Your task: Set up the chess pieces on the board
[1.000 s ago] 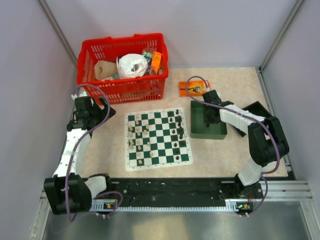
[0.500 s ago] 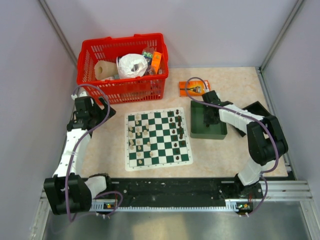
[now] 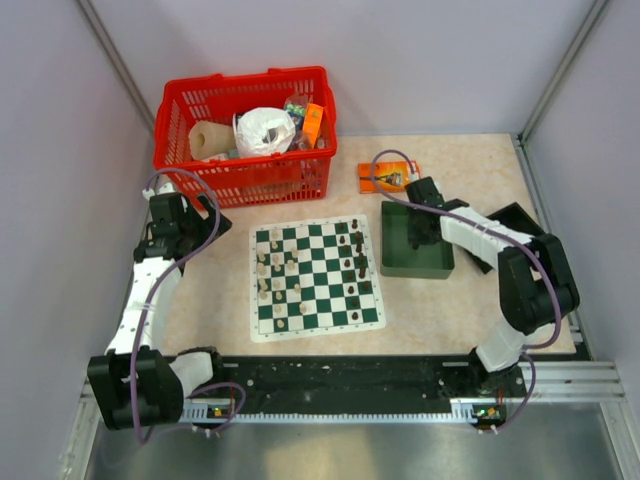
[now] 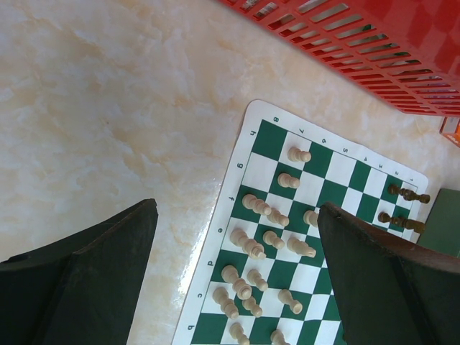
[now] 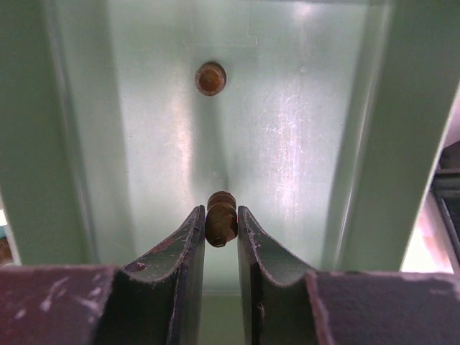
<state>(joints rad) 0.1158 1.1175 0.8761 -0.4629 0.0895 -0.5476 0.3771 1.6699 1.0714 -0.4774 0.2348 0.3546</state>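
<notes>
Beige tabletop (image 3: 470,300) below, board (image 3: 318,290) at centre dotted with chess pieces (image 4: 248,244), and in the green tray (image 3: 415,270) the right gripper (image 5: 221,230) clamps a dark chess piece (image 5: 221,218) while the left gripper (image 4: 236,212) hangs wide open beside the board.

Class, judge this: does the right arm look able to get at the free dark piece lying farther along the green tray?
Likely not yet. The tray floor up to the free piece is bare, but the right gripper looks shut on a dark piece.
</notes>
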